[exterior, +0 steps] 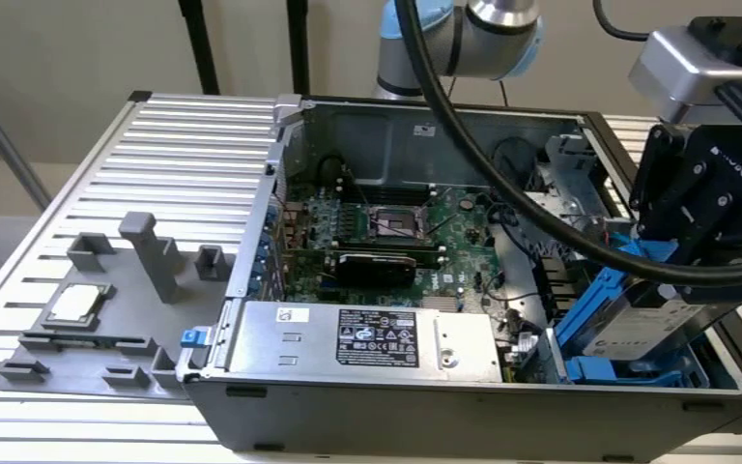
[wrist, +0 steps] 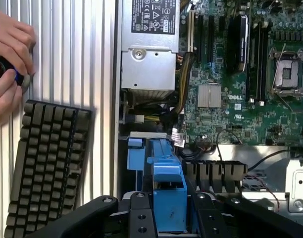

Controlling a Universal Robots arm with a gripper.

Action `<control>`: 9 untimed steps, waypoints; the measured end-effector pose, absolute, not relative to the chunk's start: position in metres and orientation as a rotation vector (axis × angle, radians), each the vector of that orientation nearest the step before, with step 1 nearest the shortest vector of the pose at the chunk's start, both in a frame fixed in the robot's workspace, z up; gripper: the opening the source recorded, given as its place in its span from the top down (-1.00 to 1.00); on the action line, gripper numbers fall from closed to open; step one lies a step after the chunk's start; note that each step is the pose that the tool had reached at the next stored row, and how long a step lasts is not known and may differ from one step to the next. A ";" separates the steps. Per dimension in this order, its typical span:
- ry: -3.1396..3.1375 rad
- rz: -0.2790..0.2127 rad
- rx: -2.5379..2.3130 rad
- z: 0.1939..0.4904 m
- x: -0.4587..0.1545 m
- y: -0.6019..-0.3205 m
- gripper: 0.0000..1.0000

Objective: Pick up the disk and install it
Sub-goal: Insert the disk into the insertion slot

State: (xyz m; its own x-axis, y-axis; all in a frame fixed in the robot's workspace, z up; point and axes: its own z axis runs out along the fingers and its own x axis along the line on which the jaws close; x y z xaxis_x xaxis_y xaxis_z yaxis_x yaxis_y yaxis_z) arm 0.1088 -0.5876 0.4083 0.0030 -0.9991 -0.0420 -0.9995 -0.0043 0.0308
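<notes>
The disk (exterior: 640, 327) is a silver-grey drive with a white label in bright blue carrier rails. It stands tilted in the drive bay at the exterior view's right, inside the open computer case (exterior: 474, 406). My gripper (exterior: 696, 275) hangs right above it. In the wrist view the blue carrier of the disk (wrist: 167, 186) sits between my black fingers (wrist: 140, 218), and the gripper (wrist: 169, 220) is shut on it. The lower part of the disk is hidden by the bay's blue frame.
A grey power supply (exterior: 358, 338) with a black label and the green motherboard (exterior: 385, 227) fill the case. A thick black cable (exterior: 513, 184) crosses above them. A grey fixture holding a silver square chip (exterior: 74, 304) lies on the ribbed table. A keyboard (wrist: 47, 163) and a person's hands (wrist: 8, 59) are beside the case.
</notes>
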 end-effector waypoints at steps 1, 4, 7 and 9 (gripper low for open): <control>2.210 0.081 -2.220 0.406 0.109 -0.588 1.00; 2.206 0.082 -2.224 0.401 0.109 -0.588 1.00; 2.201 0.083 -2.227 0.395 0.109 -0.588 1.00; 2.199 0.083 -2.230 0.392 0.108 -0.587 1.00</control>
State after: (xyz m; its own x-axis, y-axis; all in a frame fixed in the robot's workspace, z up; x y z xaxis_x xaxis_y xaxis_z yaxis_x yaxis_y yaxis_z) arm 0.1084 -0.5875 0.3921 0.0134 -0.9989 -0.0441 -0.9994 -0.0148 0.0310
